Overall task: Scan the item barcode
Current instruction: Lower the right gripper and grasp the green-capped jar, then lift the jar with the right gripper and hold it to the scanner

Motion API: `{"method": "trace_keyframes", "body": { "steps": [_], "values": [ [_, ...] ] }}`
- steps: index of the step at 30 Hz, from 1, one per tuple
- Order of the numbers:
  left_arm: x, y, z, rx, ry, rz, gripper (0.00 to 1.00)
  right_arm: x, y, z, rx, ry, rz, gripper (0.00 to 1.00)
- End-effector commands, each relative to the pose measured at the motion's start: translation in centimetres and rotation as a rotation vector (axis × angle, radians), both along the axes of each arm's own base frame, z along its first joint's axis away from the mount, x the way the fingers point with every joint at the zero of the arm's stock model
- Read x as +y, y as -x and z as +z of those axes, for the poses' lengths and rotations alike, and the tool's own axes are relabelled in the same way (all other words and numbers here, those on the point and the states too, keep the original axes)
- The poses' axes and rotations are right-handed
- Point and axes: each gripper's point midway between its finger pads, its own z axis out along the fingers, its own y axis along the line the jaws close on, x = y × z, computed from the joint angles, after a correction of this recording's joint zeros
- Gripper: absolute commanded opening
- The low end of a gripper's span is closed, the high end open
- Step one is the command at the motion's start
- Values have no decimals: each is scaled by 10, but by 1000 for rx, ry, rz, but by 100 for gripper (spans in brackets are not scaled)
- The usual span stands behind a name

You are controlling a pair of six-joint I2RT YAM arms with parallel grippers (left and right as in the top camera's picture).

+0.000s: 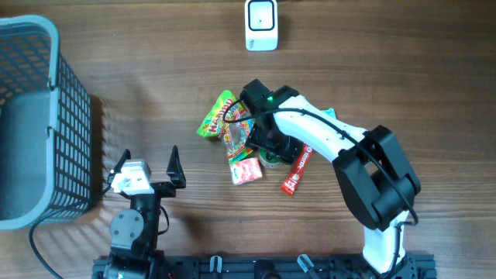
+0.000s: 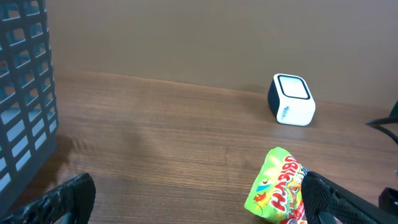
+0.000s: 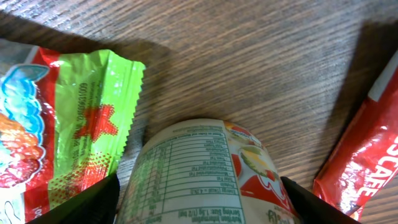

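A small can (image 3: 202,168) with a nutrition table printed on it stands upright on the wooden table. My right gripper (image 3: 199,202) has one finger against each side of the can, which fills the gap between them. From overhead the right gripper (image 1: 267,147) covers most of the can (image 1: 271,160) in the middle of a pile of snacks. The white barcode scanner (image 1: 261,25) stands at the far edge, also seen as the scanner (image 2: 292,99) from the left wrist. My left gripper (image 1: 151,167) rests open at the near left, with nothing between its fingers (image 2: 74,196).
A green Haribo bag (image 1: 221,115) lies left of the can, a red stick pack (image 1: 295,172) to its right, and a pink packet (image 1: 246,170) in front. A grey mesh basket (image 1: 31,116) stands along the left edge.
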Motion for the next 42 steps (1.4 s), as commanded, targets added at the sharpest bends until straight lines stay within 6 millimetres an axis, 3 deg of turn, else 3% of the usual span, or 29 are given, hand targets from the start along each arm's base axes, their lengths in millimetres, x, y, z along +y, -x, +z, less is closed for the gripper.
{"method": "trace_keyframes", "body": {
  "steps": [1, 4, 9, 15, 19, 21, 26, 31, 35, 38, 42],
  "values": [
    [3, 0, -1, 1, 12, 17, 100, -12, 18, -19, 69, 43, -41, 74],
    [3, 0, -1, 2, 12, 17, 100, -8, 20, -19, 93, 1, -4, 58],
    [3, 0, -1, 1, 12, 17, 100, -11, 8, 2, 161, -179, 127, 59],
    [3, 0, -1, 1, 12, 17, 100, -29, -8, 71, 226, -364, 190, 57],
    [3, 0, -1, 1, 12, 17, 100, -43, 2, 113, 277, -412, 191, 57],
    [3, 0, -1, 1, 12, 17, 100, -42, 15, 126, 320, -471, 208, 57],
    [3, 0, -1, 1, 12, 17, 100, -14, 21, 143, 331, -647, 229, 58],
    [3, 0, -1, 1, 12, 17, 100, -9, 24, 144, 311, -671, 302, 57],
    [3, 0, -1, 1, 12, 17, 100, 3, -9, 143, 136, -702, 385, 52],
    [3, 0, -1, 1, 12, 17, 100, 22, -63, 157, -182, -744, 588, 53],
    [3, 0, -1, 1, 12, 17, 100, 16, -106, 152, -358, -622, 619, 57]
  ]
}}
